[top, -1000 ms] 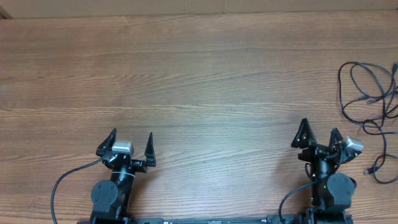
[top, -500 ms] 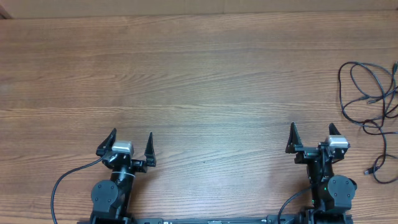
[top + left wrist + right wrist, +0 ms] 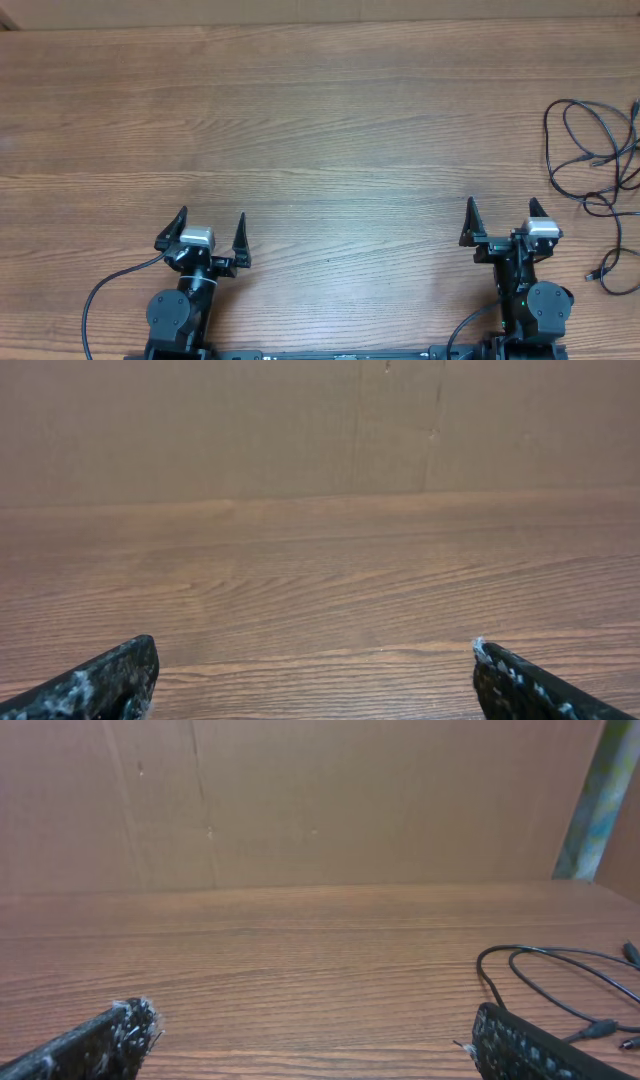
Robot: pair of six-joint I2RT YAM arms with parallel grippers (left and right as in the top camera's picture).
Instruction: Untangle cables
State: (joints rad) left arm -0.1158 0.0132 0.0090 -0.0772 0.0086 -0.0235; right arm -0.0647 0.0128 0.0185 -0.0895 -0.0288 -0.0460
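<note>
Facing forward, both grippers stand spread wide and empty.
In loose tangled loops, the cables (image 3: 596,158) lie on the tabletop (image 3: 320,120), right of and ahead of the right gripper (image 3: 503,210), well apart from the left gripper (image 3: 211,218); the right arm is nearer.

Wooden table (image 3: 320,120), tangled black cables (image 3: 590,200) near its right edge.

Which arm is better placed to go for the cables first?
Right. The cables lie far right, near the right end effector, which is open and empty. The left end effector sits far across the table, and its wrist view shows no cables.
</note>
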